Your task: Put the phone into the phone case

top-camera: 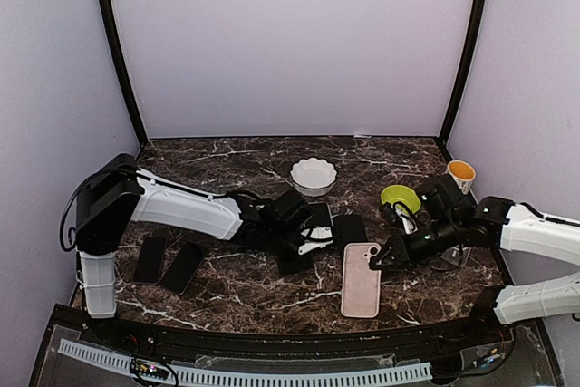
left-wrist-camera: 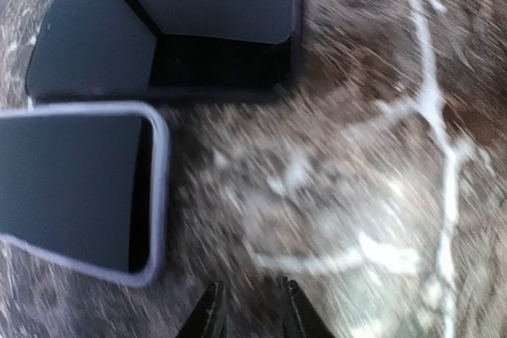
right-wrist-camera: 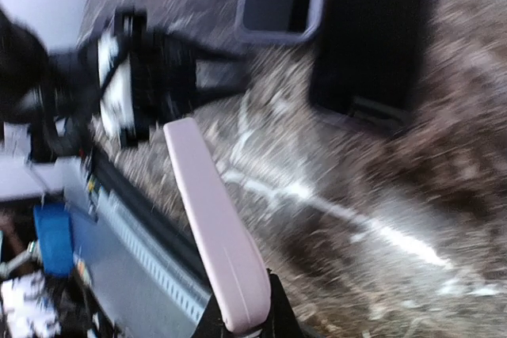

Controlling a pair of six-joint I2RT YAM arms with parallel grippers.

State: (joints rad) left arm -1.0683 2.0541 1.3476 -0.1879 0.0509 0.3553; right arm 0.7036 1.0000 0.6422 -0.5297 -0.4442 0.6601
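Top external view, left to right: the left gripper (top-camera: pixel 306 240), fingers barely parted and holding nothing, hangs beside what I judge to be the dark phone (top-camera: pixel 349 228). The phone lies flat just beyond the pink case (top-camera: pixel 361 280), whose long axis runs near to far. The right gripper (top-camera: pixel 391 256) pinches the case's far right edge. The left arm is nearer the phone.
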